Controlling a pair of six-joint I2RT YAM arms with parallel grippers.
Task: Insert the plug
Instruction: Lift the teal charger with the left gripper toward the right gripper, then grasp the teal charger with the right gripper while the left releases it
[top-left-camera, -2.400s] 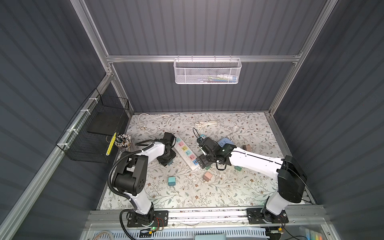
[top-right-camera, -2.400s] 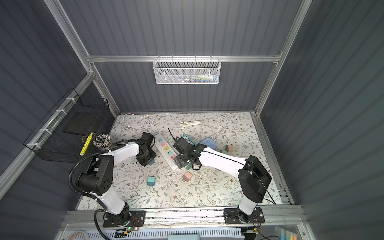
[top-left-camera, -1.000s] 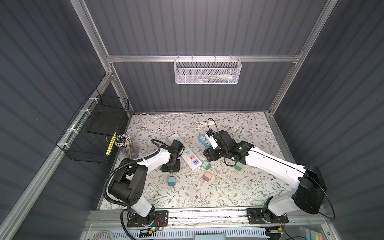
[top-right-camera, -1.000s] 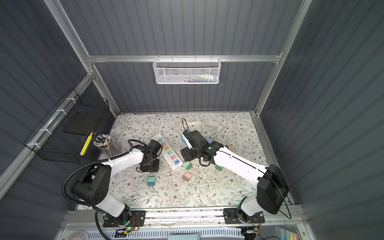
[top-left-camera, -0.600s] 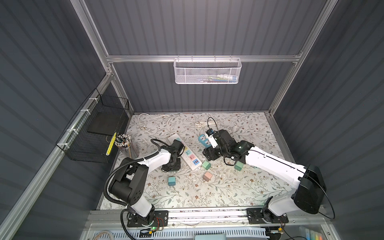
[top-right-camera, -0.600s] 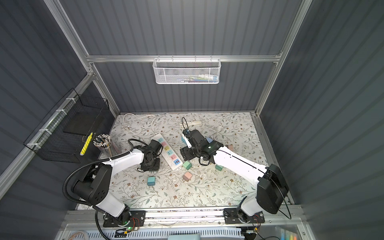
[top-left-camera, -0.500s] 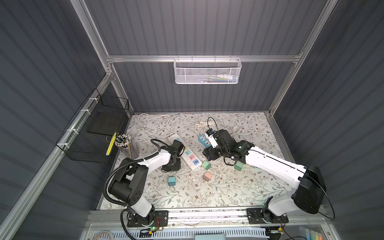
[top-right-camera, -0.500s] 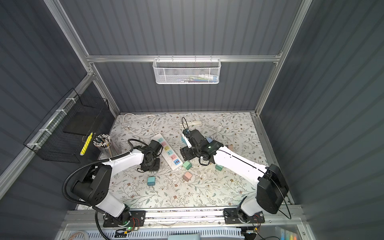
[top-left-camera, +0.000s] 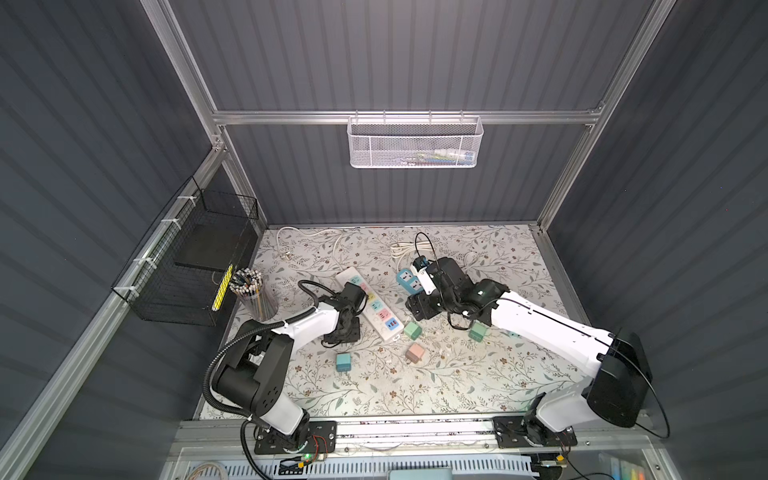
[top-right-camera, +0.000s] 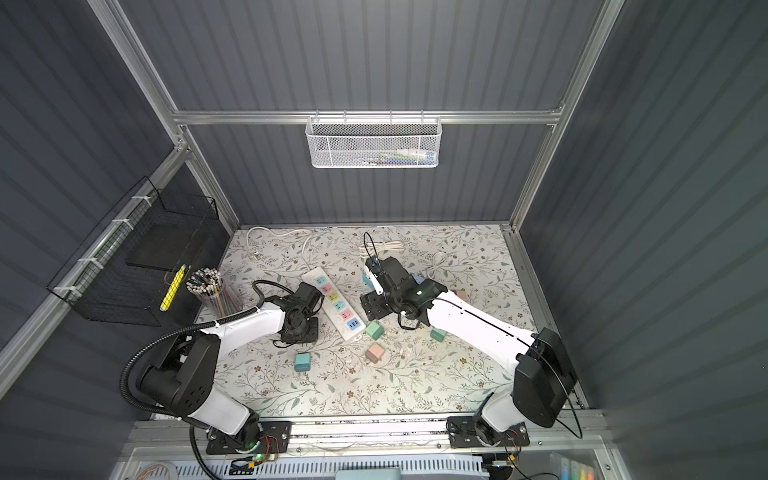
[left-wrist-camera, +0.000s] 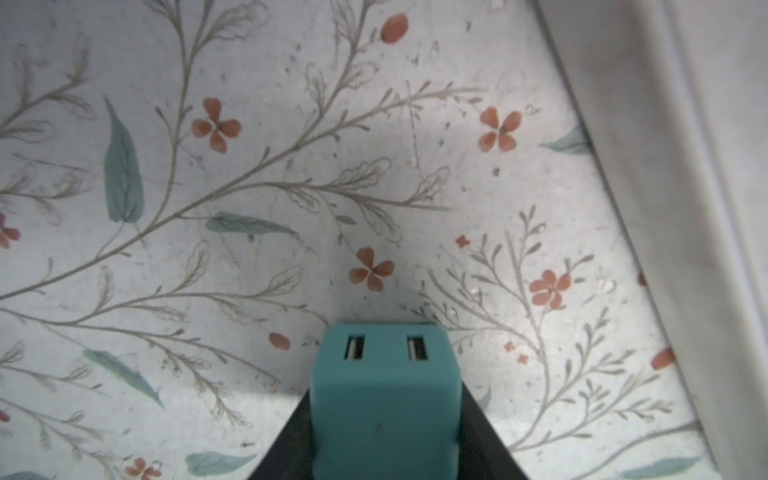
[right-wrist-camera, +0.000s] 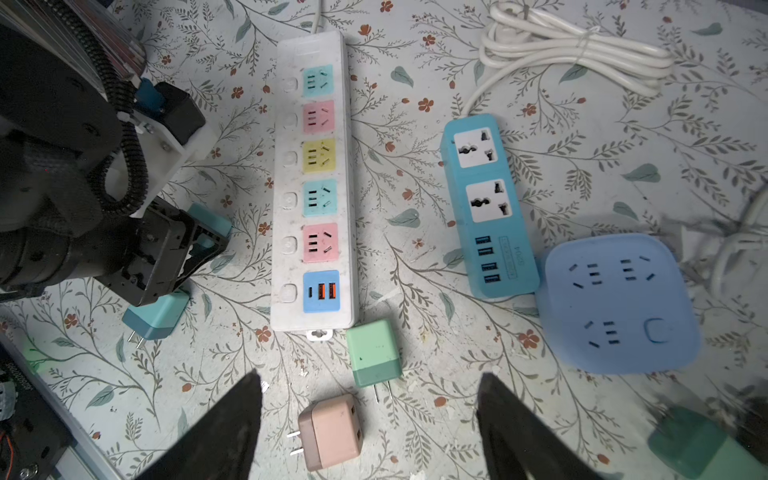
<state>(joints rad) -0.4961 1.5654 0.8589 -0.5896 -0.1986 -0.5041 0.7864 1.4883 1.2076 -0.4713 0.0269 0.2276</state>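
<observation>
Left claw (top-left-camera: 340, 330) closed onto teal plug (left-wrist-camera: 384, 399); right claw (right-wrist-camera: 370, 378) pulled back from power strip (top-left-camera: 372, 305).

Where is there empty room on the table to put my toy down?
The biggest bare patch is the front of the mat, between the pink plug and the front rail. The back right corner, behind the right arm, is bare too. The middle is crowded: white strip, blue strip, green plug and the left arm.
</observation>
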